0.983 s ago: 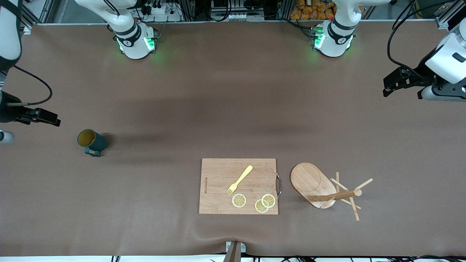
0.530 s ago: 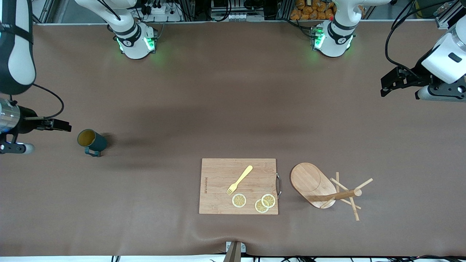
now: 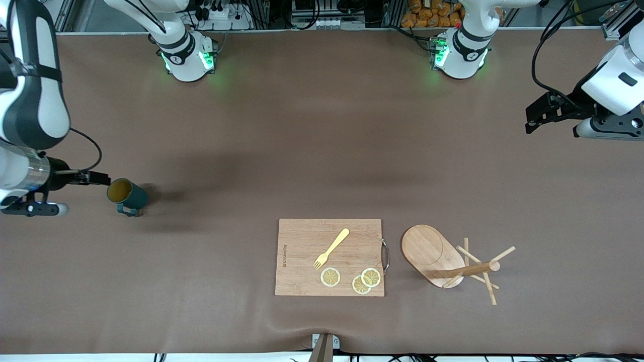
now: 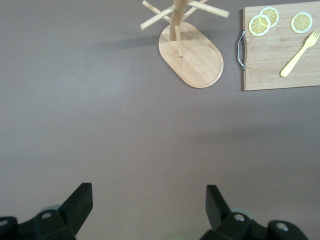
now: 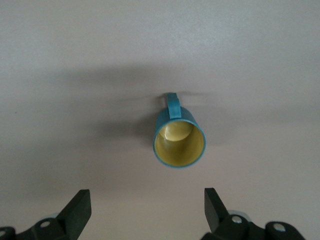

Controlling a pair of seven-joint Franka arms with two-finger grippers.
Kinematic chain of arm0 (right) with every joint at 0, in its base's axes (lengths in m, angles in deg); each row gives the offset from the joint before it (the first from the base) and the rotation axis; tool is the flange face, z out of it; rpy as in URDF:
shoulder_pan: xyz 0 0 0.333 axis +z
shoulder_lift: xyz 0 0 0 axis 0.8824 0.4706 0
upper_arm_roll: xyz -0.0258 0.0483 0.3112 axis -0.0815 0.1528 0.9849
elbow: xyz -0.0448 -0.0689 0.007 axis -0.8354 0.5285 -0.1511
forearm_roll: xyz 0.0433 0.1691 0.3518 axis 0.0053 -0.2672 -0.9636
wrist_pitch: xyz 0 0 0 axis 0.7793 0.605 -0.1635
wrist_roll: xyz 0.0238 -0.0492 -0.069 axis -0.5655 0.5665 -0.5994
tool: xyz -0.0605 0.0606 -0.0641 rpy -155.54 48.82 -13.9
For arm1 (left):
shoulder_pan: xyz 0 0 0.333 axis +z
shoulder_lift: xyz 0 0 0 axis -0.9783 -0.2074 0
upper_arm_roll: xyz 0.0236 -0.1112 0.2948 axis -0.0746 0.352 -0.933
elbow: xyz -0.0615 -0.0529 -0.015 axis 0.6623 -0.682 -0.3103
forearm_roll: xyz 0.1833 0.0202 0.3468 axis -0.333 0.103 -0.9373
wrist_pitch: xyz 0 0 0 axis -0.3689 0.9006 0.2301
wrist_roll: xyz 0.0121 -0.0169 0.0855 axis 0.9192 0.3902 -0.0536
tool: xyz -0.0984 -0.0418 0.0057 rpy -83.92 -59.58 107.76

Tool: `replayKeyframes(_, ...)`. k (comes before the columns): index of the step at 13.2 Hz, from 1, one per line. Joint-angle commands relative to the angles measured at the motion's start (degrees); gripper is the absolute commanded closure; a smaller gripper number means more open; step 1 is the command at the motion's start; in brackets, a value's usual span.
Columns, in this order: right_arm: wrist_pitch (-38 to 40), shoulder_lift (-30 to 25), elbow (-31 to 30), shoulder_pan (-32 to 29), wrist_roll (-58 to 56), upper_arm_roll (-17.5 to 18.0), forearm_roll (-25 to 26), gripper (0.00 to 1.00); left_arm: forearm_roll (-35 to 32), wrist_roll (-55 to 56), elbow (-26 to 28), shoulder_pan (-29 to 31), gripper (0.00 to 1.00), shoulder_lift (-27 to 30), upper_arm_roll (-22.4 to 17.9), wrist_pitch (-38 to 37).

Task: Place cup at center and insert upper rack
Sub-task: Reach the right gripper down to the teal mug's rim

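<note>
The dark teal cup [image 3: 126, 195] stands upright near the right arm's end of the table, its handle turned toward the front camera. The right wrist view shows its yellowish inside [image 5: 179, 142]. My right gripper [image 3: 98, 177] is open still well above the cup, and nothing lies between its fingers [image 5: 80, 210]. The bamboo upper rack [image 3: 455, 261] stands on its oval base beside the cutting board, and it also shows in the left wrist view [image 4: 191, 52]. My left gripper [image 3: 534, 118] hangs open over bare table at the left arm's end, well away from the rack.
A rectangular bamboo cutting board [image 3: 302, 256] lies near the front edge. It carries a yellow fork [image 3: 331, 248] and three lemon slices [image 3: 330, 277], and it has a metal handle [image 3: 386, 256] on the rack's side. Brown mat covers the table.
My right gripper has moved toward the cup from the table's end and is still high above it, coming down. The left arm has shifted only slightly. Cup and rack have not moved.
</note>
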Motion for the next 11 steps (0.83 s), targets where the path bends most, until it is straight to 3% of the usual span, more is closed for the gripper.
replayKeyframes(1, -3.0, -2.4, -4.6, -0.5, -0.5, 0.3, -0.2, 0.0, -0.6, 0.6, -1.1, -0.1, 0.0, -0.4, 0.3, -0.2)
replayKeyframes(6, -14.3, -1.7, -11.5, -0.3, -0.4, 0.4, -0.3, 0.0, -0.7, 0.6, -1.1, -0.1, 0.0, -0.4, 0.3, -0.2)
replayKeyframes(11, -14.3, -0.8, -12.0, -0.5, -0.4, 0.4, -0.3, 0.0, -0.7, 0.6, -1.1, -0.1, 0.0, -0.4, 0.3, -0.2)
